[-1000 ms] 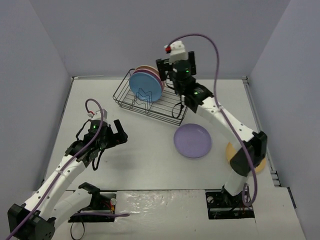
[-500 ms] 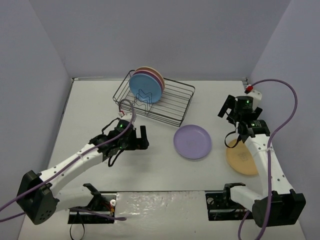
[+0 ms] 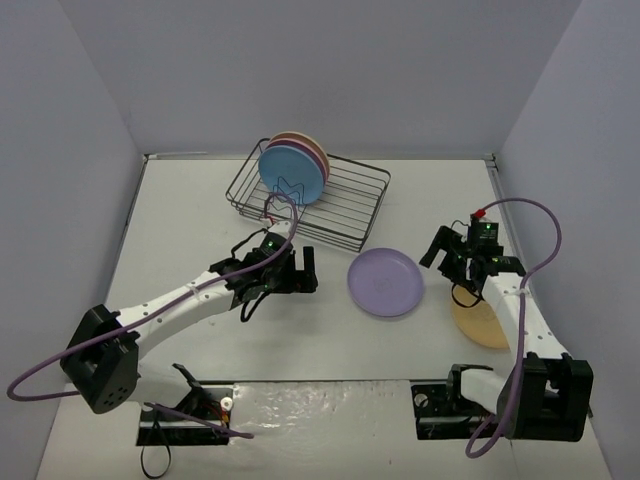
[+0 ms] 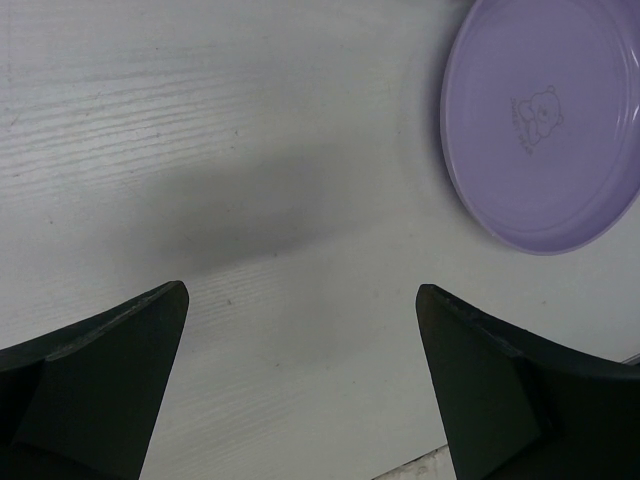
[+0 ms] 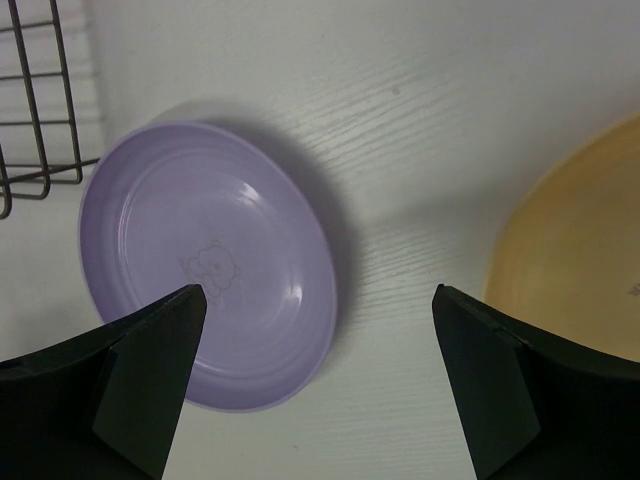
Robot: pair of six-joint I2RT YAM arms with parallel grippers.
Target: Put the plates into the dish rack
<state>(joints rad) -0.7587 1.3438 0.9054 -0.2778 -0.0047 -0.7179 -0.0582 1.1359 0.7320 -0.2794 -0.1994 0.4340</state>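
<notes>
The dark wire dish rack (image 3: 372, 190) stands at the back centre, with the blue plate (image 3: 293, 174) upright at its left end and the pink plate (image 3: 316, 152) and cream plate (image 3: 290, 136) upright behind it. The lilac plate (image 3: 386, 283) lies flat on the table. The orange-yellow plate (image 3: 478, 325) lies flat at the right, partly under my right arm. My left gripper (image 3: 312, 273) is open and empty, just left of the lilac plate (image 4: 545, 120). My right gripper (image 3: 441, 262) is open and empty, above the gap between the lilac plate (image 5: 200, 270) and the orange-yellow plate (image 5: 580, 260).
A corner of the rack's wire (image 5: 40, 100) shows at the upper left of the right wrist view. Grey walls close the table at the back and both sides. The arm bases stand at the near edge.
My right gripper left the rack, swung to the right side and came down near the lilac and orange-yellow plates. My left gripper moved right across the table towards the lilac plate.
</notes>
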